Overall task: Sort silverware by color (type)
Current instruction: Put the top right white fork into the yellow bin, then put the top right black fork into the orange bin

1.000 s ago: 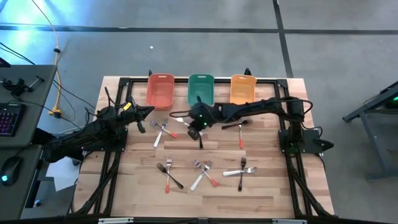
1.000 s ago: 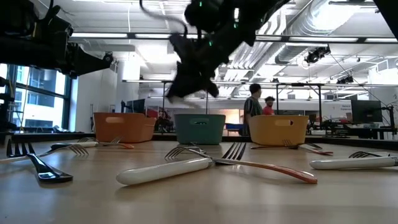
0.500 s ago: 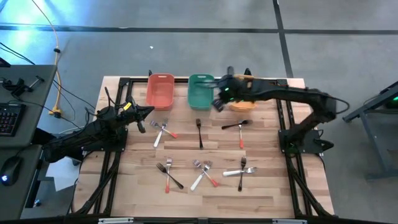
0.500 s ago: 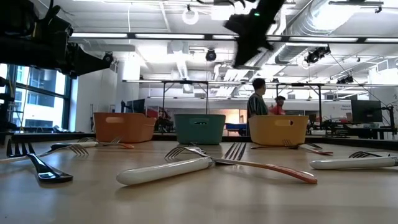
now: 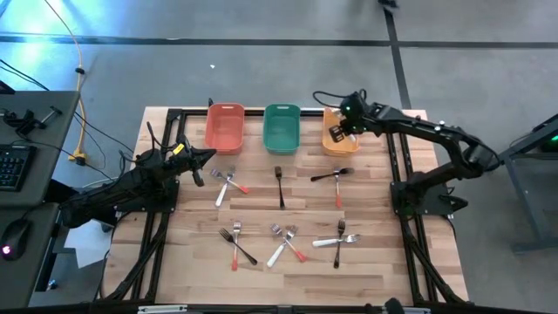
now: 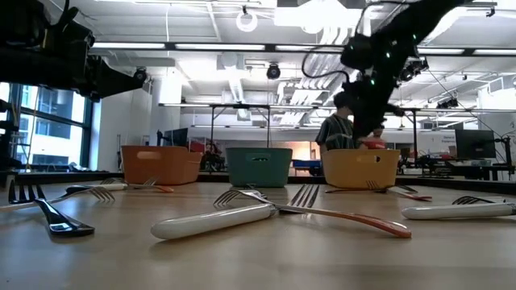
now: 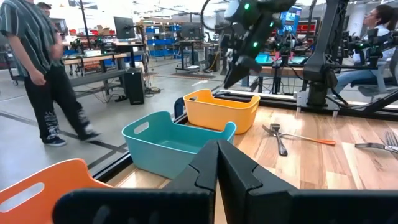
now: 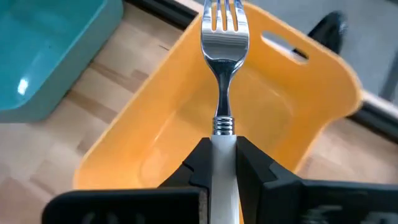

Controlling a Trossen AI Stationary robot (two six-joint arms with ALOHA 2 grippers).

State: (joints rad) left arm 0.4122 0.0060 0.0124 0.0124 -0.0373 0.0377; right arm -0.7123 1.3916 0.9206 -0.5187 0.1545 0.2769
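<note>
Now I'm holding right gripper (image 8: 222, 163) over orange bin (image 8: 283, 134) at table's far edge, fingers clamping white-handled fork (image 8: 223, 81); left gripper (image 7: 217, 163) idling near left edge, fingers closed.

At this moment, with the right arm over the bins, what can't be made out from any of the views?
- Fork held by the right gripper: most of its white handle is hidden between the fingers in the right wrist view; too small in the high view.
- Orange bin: the right arm covers part of it in the high view; its wall hides the inside in the low view.
- Left gripper: only the fingers show in the left wrist view, pressed together, holding nothing.
</note>
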